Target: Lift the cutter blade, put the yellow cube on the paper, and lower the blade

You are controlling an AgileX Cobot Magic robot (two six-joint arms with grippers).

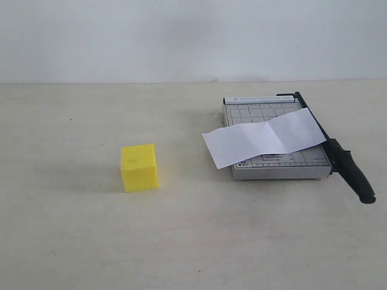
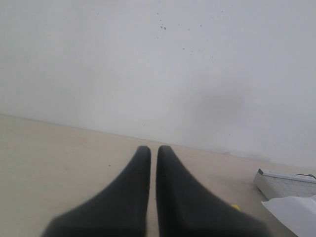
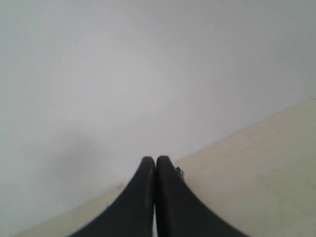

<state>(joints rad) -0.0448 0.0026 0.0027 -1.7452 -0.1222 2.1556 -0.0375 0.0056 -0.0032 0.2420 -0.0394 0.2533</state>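
Here the left pincer has its two dark fingers pressed together, with only a thin slit between them, and nothing is pinched. It hangs above the pale worktop, facing a plain white wall. The right pincer is likewise pressed together and empty, its tips meeting above the worktop edge with the wall behind. Neither pincer appears in the exterior view. Beyond the left pincer's fingers, the left wrist view catches a corner of the grey trimmer base and one end of the paper. In the exterior view the yellow cube sits flat on the bare worktop left of centre, well apart from the trimmer and not on the sheet. The trimmer base stands to the right, farther back. The paper lies slantwise across its gridded top, a faint crease through its middle, its left end overhanging the base's left edge. The cutter blade is down along the base's right edge, hinged at the far corner, its thick black handle jutting past the near right corner. The sheet's right end reaches the blade; whether it is tucked beneath cannot be told.
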